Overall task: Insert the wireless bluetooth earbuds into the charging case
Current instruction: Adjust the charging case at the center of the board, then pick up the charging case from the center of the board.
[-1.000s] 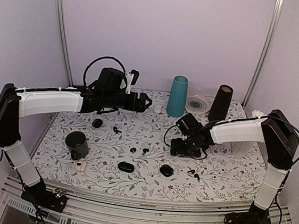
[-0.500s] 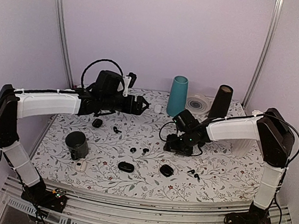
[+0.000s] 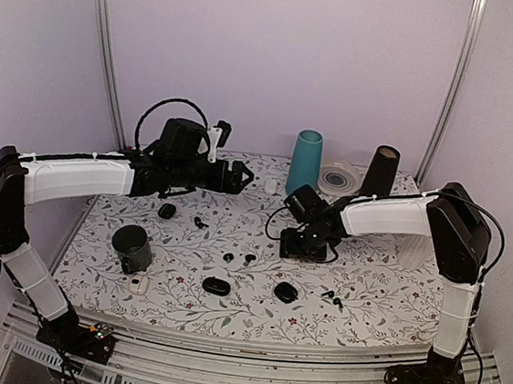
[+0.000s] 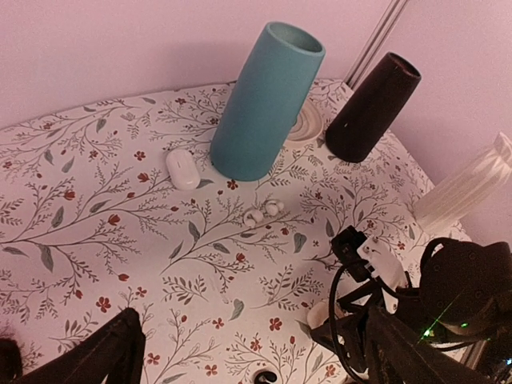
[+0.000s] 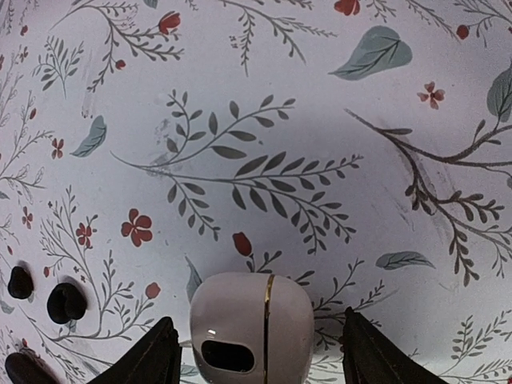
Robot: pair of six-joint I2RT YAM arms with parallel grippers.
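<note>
Right wrist shows the right gripper (image 5: pixel 260 354) open astride the white case (image 5: pixel 240 320) (not touching yet), black earbuds (image 5: pixel 66 302) lying nearby, so I'd centre it before squeezing; left gripper (image 4: pixel 256 356) hangs open, empty.

Glossy black earbuds (image 5: pixel 66 302), matt printed tablecloth (image 5: pixel 264 120)

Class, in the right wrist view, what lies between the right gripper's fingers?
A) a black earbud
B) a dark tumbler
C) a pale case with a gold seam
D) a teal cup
C: a pale case with a gold seam sits between the spread fingers of the right gripper.
</note>
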